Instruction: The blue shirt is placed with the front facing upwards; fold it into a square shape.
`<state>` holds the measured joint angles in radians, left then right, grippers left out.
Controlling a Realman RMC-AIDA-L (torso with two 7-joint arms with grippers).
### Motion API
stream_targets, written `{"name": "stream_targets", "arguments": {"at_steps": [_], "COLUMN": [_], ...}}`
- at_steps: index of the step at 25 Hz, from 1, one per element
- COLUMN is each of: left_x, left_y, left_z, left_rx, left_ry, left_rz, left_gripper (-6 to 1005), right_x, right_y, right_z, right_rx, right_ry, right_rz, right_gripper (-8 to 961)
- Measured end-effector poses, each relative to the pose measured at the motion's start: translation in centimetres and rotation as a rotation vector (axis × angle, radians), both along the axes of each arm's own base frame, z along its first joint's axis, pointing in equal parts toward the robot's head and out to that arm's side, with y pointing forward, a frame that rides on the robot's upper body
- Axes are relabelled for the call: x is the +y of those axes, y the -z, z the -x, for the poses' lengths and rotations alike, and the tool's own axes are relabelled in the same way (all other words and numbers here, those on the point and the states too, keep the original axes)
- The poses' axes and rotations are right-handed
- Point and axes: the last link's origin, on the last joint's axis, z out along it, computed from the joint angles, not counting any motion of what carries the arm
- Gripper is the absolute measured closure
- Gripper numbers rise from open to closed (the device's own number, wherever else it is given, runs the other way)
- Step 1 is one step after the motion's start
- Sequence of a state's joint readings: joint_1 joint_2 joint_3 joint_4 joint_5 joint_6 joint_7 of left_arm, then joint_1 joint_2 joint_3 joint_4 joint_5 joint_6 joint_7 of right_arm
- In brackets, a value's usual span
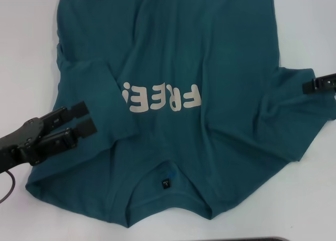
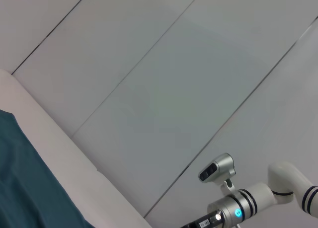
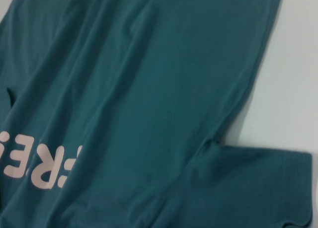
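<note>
My left tool (image 1: 86, 120), spread, hovers at the blue shirt (image 1: 210, 52)'s left sleeve; right tool (image 1: 319, 83), state unclear, waits by the other; next, pinch sleeves

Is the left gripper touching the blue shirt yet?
Cannot tell. In the head view the open left gripper overlaps the folded left sleeve of the blue shirt, but height above the cloth isn't visible.

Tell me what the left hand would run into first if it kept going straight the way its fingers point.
Most likely the blue shirt. In the head view the left hand, open, points across the folded-over left side toward the "FREE" lettering. Its height above the cloth is unclear, so it might skim over it.
</note>
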<state>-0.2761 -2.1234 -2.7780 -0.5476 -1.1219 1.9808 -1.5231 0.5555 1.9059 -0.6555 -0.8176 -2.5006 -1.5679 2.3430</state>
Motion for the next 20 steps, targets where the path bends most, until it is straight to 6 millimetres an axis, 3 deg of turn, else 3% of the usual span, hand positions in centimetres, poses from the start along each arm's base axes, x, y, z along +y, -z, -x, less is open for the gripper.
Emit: {"name": "stream_targets", "arguments": {"at_steps": [15,20], "left_x": [0.1,0.1], "left_y": [0.0,0.0], "left_z": [-0.1,-0.1], "left_rx": [0.000,-0.001], "left_ry": [0.002,0.003], "left_rz": [-0.001,-0.001], "left_gripper": [51,51], "right_x": [0.7,0.9], "right_y": [1.8,1.4], "right_z": [1.2,1.3], "right_rx": [0.001,-0.019], "right_ry": [-0.015,-0.015], "right_rz": [0.030,0.012], "right_gripper": [80,84]}}
